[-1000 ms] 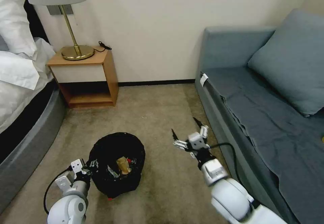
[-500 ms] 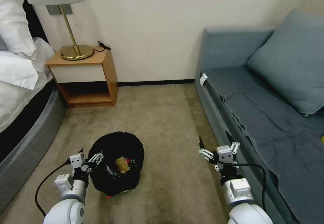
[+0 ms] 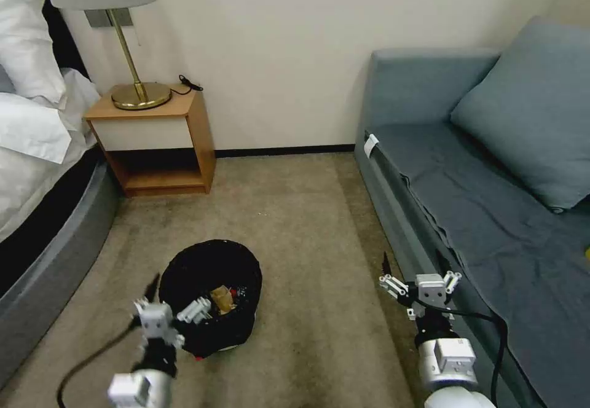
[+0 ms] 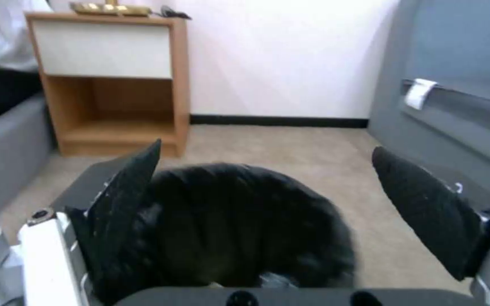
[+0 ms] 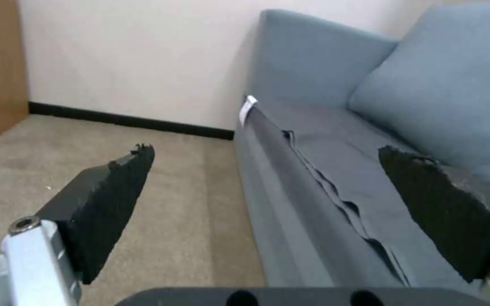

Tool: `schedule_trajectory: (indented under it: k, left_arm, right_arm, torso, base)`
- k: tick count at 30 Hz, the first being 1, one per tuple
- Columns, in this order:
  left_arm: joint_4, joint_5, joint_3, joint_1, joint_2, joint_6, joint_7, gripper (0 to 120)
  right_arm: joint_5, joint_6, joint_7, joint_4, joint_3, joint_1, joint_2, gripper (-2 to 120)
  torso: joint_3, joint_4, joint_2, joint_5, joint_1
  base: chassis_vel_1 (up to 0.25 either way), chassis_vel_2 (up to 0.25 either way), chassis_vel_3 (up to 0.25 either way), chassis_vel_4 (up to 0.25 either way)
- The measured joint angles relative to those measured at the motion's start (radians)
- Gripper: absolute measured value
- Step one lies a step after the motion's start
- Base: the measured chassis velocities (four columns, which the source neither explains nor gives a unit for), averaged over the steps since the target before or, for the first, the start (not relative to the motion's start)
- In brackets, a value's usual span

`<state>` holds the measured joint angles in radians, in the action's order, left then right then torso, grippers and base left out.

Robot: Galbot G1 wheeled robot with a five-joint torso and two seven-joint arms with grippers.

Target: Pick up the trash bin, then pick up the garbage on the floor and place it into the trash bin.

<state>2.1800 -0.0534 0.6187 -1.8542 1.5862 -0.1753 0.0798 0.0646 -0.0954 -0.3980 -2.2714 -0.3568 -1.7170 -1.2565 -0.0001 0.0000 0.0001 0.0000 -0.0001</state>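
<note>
Trash bin [image 3: 212, 300], left gripper [image 3: 175, 300] wide open beside it

Beige carpet [image 3: 289, 211] meets a cream wall [image 3: 264, 45], with a wooden nightstand [image 3: 157, 144], brass lamp [image 3: 132, 82], white bed [image 3: 31, 131] and grey-blue sofa [image 3: 479, 168].

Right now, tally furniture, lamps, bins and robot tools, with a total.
Furniture: 3 (white-sheeted bed, wooden nightstand, blue-grey fabric sofa)
Brass table lamp: 1
Black-lined round trash bin: 1
Robot tools: 2 (left tool, right tool)
Total: 7
</note>
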Motion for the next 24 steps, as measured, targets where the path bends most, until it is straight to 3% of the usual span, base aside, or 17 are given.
schedule_trajectory:
  k: [1,3,6,12,24]
  left_arm:
    - [0.021,-0.001,-0.059,-0.046,-0.014,-0.010,-0.046,100]
    - [0.035,0.034,-0.140,-0.084,-0.028,-0.035,-0.117,100]
    - [0.042,0.053,-0.169,-0.067,-0.028,-0.024,-0.152,100]
    - [0.087,0.048,-0.155,-0.026,-0.042,0.047,-0.172,100]
    - [0.096,0.018,-0.111,0.035,-0.052,0.042,-0.169,100]
  right_arm:
    - [0.013,-0.002,0.001,-0.008,-0.002,-0.013,-0.011,100]
    - [0.028,-0.002,0.009,-0.011,-0.010,-0.017,-0.033,100]
    - [0.019,0.000,0.015,-0.008,-0.026,0.003,-0.040,100]
    - [0.013,0.009,0.030,-0.008,-0.062,0.003,-0.047,100]
    - [0.012,0.038,0.064,-0.014,-0.085,-0.004,-0.073,100]
  torso:
    - [0.000,0.0000,0.000,0.0000,0.000]
    - [0.000,-0.0001,0.000,0.0000,0.000]
    - [0.000,0.0000,0.000,0.0000,0.000]
    - [0.000,-0.0001,0.000,-0.0001,0.000]
    - [0.000,0.0000,0.000,-0.0001,0.000]
  base:
    - [0.000,0.000,0.000,0.000]
    - [0.000,0.000,0.000,0.000]
    - [0.000,0.000,0.000,0.000]
    - [0.000,0.000,0.000,0.000]
    - [0.000,0.000,0.000,0.000]
